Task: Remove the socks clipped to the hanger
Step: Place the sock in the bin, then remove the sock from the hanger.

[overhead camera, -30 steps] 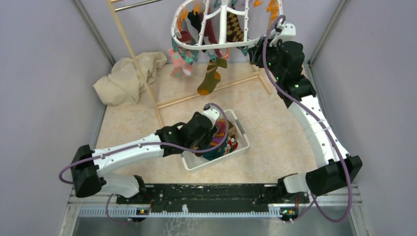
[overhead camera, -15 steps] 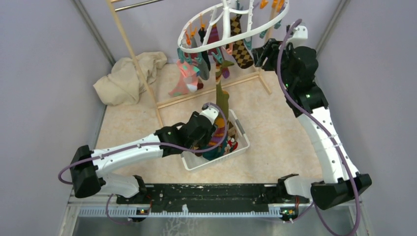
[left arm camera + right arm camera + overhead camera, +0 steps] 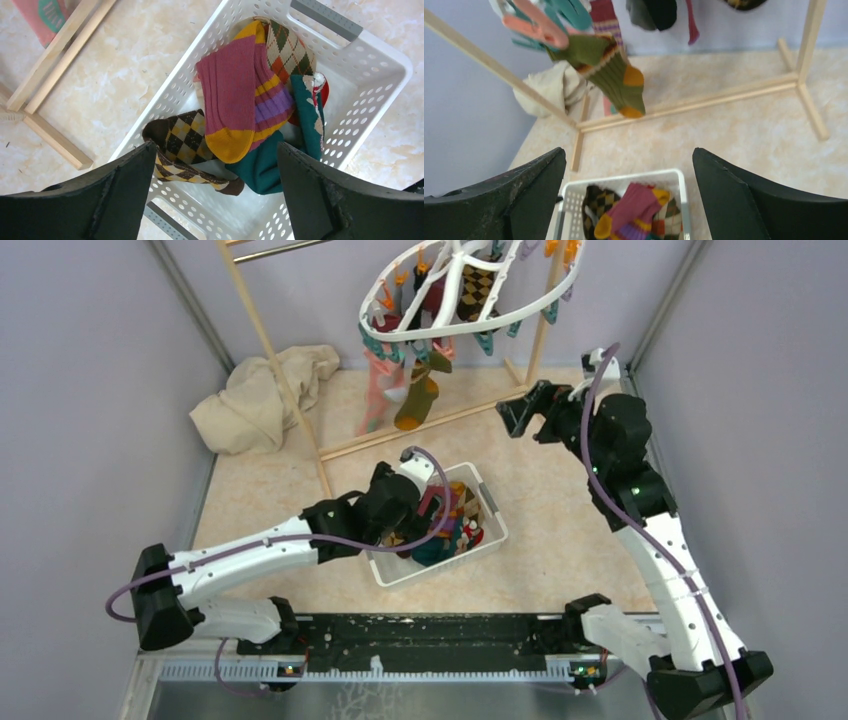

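Left end effector (image 3: 215, 150) and right end effector (image 3: 629, 152) gape empty; one hanger (image 3: 500, 320), one basket (image 3: 370, 95)

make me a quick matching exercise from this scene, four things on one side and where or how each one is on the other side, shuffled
Things
1. green sock with orange toe
2. pink sock with purple stripes
3. beige cloth
4. left hand

Place or state
A. open, above the white basket
B. clipped to the hanger
C. heaped at the back left
D. lying in the white basket

Pairs: 1-B, 2-D, 3-C, 4-A
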### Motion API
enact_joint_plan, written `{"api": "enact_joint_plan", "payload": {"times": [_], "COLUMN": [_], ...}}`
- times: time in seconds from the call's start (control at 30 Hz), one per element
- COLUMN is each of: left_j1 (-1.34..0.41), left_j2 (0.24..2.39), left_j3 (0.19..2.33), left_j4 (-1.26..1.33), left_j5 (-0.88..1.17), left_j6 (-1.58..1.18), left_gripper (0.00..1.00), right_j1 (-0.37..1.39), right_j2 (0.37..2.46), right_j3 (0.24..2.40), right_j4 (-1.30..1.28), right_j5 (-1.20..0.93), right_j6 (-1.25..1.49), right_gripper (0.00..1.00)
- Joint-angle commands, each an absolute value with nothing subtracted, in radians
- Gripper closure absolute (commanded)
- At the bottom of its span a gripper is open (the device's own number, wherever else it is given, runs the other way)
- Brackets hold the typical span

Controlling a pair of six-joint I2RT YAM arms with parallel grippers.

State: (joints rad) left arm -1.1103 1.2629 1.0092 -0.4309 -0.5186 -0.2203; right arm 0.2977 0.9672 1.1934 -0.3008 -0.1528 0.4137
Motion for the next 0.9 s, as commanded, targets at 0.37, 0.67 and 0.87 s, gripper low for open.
{"api": "enact_joint_plan", "payload": {"times": [0.37, 0.67, 0.87], "left_j1": [-1.115, -1.115, -1.115], "left_j2": [1.103, 1.038, 1.049], "left_j3": [0.936, 0.901, 0.889], "left_j4": [-0.404, -0.413, -0.399], "left_j5": [-0.452, -0.444, -0.464], "left_j6": [-0.306, -0.349, -0.352], "left_gripper": [0.01, 0.01, 0.01], "right_j1": [0.289, 0.288, 0.289], "right_j2": [0.791, 0.743, 0.763], "right_j3": [1.022, 1.004, 0.995], "right_j4": [-0.392, -0.408, -0.395], "right_j5": [-0.270, -0.307, -0.337], "right_j6": [0.436, 0.456, 0.456], "right_gripper": [0.02, 0.02, 0.02]}}
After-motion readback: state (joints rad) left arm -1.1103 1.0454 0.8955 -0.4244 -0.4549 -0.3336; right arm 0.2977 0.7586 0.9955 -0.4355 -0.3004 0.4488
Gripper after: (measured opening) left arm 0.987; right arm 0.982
